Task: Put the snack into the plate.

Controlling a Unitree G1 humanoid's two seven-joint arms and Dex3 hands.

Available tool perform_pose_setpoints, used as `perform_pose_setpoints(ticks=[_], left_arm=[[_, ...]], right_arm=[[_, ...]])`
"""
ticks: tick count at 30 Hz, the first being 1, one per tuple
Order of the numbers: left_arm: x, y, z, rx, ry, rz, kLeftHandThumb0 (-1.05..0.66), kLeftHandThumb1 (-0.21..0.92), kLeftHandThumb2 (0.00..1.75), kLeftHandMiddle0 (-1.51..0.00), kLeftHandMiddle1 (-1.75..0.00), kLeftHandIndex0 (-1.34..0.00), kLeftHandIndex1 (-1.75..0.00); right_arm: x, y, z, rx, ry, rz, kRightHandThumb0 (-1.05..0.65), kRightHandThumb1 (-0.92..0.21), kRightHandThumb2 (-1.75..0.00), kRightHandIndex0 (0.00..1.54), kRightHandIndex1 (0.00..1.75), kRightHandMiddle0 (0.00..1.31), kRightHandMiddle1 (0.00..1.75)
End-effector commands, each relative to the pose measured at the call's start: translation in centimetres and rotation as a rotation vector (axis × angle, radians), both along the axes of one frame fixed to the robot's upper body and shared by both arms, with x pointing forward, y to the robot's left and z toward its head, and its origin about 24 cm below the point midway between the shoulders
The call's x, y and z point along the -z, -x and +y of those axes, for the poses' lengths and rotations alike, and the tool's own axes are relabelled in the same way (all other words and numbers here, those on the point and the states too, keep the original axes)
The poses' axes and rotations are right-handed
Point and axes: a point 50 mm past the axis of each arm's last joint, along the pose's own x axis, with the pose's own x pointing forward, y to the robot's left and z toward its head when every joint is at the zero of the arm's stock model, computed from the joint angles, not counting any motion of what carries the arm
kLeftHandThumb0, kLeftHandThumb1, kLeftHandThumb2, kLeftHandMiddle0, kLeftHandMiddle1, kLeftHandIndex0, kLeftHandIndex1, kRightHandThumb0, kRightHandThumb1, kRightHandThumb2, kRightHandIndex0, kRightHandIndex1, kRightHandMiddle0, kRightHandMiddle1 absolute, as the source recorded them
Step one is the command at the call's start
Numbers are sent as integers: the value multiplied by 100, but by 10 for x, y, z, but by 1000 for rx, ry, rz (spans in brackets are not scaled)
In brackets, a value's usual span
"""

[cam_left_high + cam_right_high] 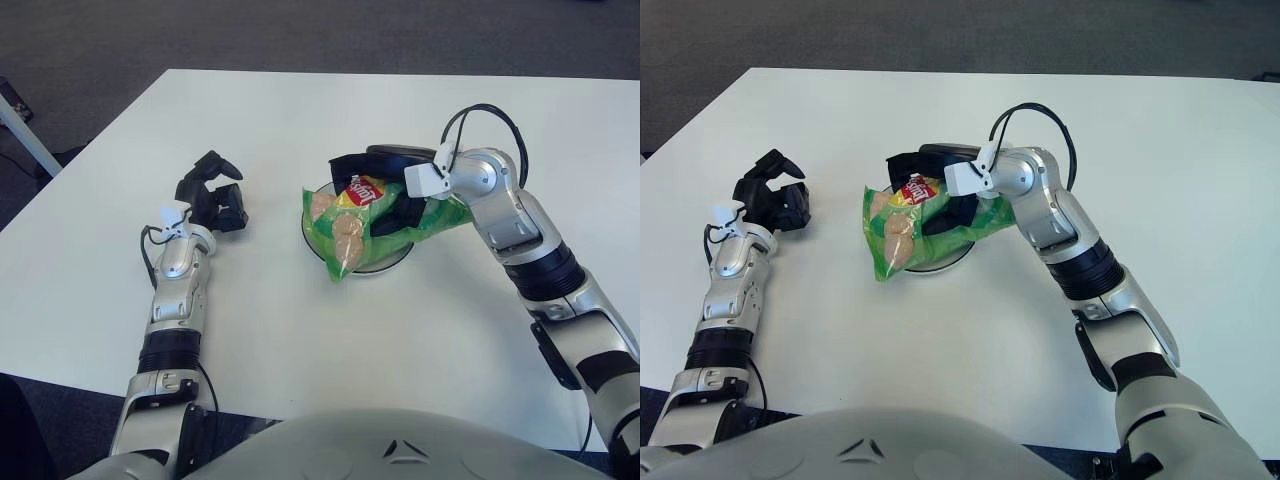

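A green snack bag (362,222) with a red and yellow logo lies across the clear glass plate (318,240) at the table's middle, its lower end hanging over the plate's front rim. My right hand (375,185) is over the plate with its black fingers partly open around the bag's upper part. Most of the plate is hidden under the bag. To the left of the plate my left hand (212,197) shows idle, its fingers curled with nothing in them.
The white table (300,330) stretches wide around the plate. A black cable (480,115) loops above my right wrist. Dark carpet lies beyond the far edge, and a white bar (25,130) shows at the far left.
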Motion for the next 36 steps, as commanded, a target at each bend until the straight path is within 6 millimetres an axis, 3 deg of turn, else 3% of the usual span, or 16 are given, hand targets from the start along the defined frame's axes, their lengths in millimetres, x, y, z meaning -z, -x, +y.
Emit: perform_pose_setpoints(ticks=[1, 8, 20, 27, 36], left_arm=[[52, 27, -14, -21, 96, 188, -53, 20, 145, -132, -175, -71, -175], [52, 27, -15, -20, 99, 191, -53, 20, 145, -133, -175, -71, -175], [52, 27, -14, -13, 108, 192, -53, 21, 145, -132, -175, -71, -175], [52, 27, -16, -13, 117, 190, -53, 21, 145, -131, -175, -70, -175], [52, 27, -16, -17, 117, 194, -52, 21, 145, -131, -175, -70, -175]], right_arm=[[-2, -2, -1, -12, 23, -6, -31, -23, -114, 3, 124, 2, 131], [-3, -3, -2, -61, 62, -5, -46, -22, -106, 0, 83, 0, 105], [-7, -5, -2, -79, 83, -5, -66, -37, -87, 0, 38, 0, 91], [-8, -6, -5, -89, 125, -17, -77, -49, -74, 0, 20, 0, 80], [-28, -13, -9, -133, 91, -79, -87, -59, -61, 0, 4, 0, 57]])
